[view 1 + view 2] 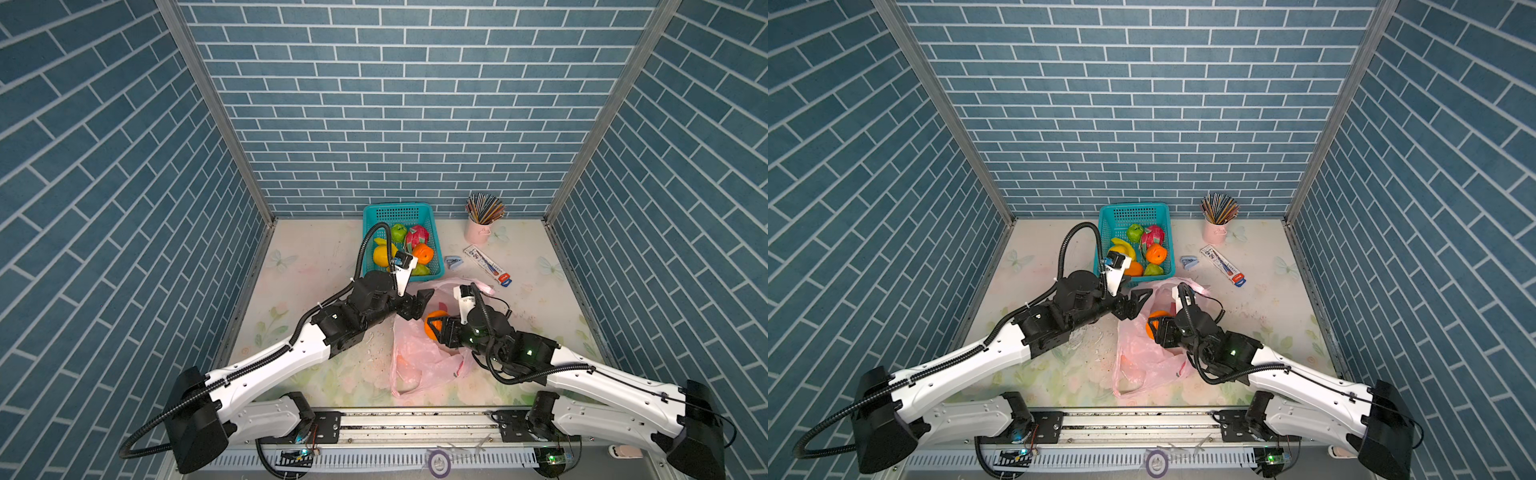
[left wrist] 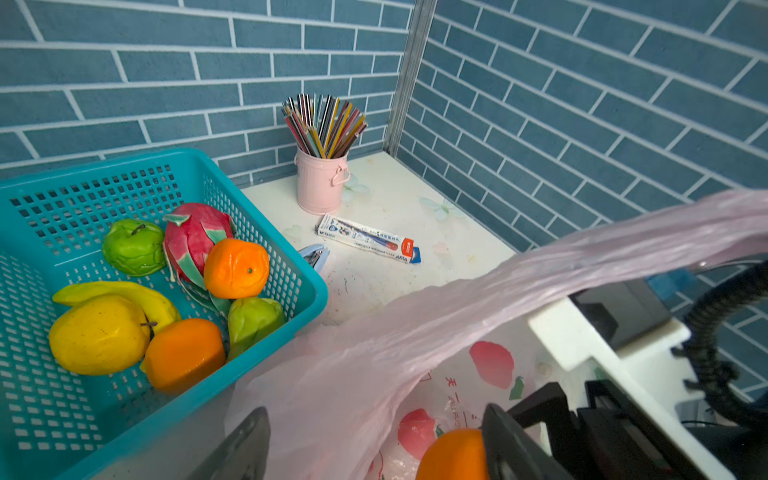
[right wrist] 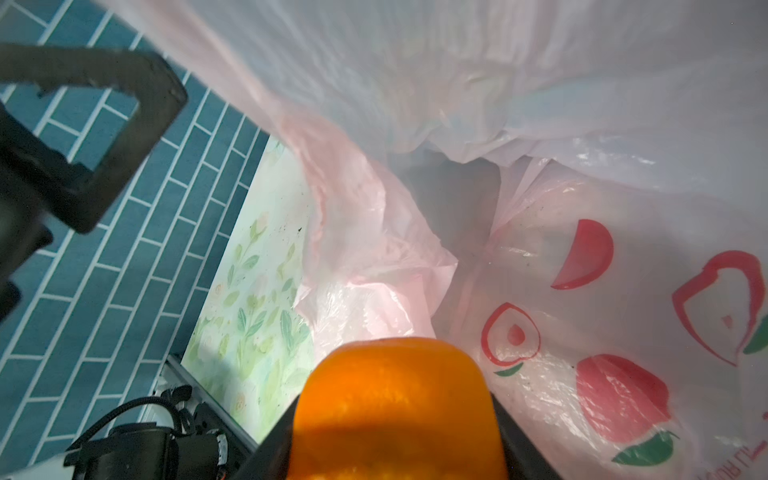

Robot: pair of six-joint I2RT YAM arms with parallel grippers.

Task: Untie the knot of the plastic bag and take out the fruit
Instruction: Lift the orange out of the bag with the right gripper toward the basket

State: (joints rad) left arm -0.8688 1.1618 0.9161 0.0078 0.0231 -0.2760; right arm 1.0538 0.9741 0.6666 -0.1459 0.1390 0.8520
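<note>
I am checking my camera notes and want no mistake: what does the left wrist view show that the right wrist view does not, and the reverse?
Only the left wrist view: the teal basket with the dragon fruit and other fruit, the pink pencil cup and the pen box. Only the right wrist view: the leaf-printed part of the table and the deep inside of the plastic bag. Both: the bag and the orange that the right gripper holds.
</note>
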